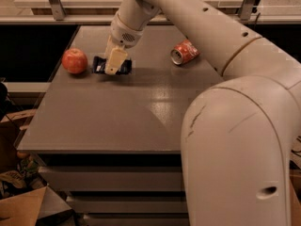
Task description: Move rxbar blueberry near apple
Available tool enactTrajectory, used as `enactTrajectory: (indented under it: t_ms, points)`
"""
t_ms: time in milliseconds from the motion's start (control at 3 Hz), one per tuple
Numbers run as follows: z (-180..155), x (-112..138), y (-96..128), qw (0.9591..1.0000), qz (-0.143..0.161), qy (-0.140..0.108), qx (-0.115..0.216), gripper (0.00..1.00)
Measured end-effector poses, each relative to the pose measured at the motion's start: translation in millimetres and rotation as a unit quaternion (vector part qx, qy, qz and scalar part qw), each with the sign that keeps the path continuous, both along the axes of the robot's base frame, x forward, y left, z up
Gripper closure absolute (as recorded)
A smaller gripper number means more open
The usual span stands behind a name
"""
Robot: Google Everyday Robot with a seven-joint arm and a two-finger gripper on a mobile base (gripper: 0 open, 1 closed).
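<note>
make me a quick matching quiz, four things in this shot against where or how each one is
Things:
1. apple
2. rxbar blueberry
3. soda can
4. gripper

Descriptions:
a. lying on its side, furthest right of the four
b. round, red-orange, furthest left
c. down over the dark wrapper
d. flat, dark blue, just right of the apple

Pairs: 1-b, 2-d, 3-a, 4-c
</note>
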State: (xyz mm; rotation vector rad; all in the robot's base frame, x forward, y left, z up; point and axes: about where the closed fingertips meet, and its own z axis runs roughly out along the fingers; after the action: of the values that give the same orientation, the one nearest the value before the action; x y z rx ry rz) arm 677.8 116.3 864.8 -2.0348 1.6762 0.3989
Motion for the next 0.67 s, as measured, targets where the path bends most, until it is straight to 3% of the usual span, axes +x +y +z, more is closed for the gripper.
enactTrajectory:
  t_ms: [333,667]
  points:
    - [-1.5,2.7,3.5,1.0,0.0,0.002,0.002,1.0]
    - [-2.7,4.8,6.0,1.0,-0.002,0.005,0.003,0.86]
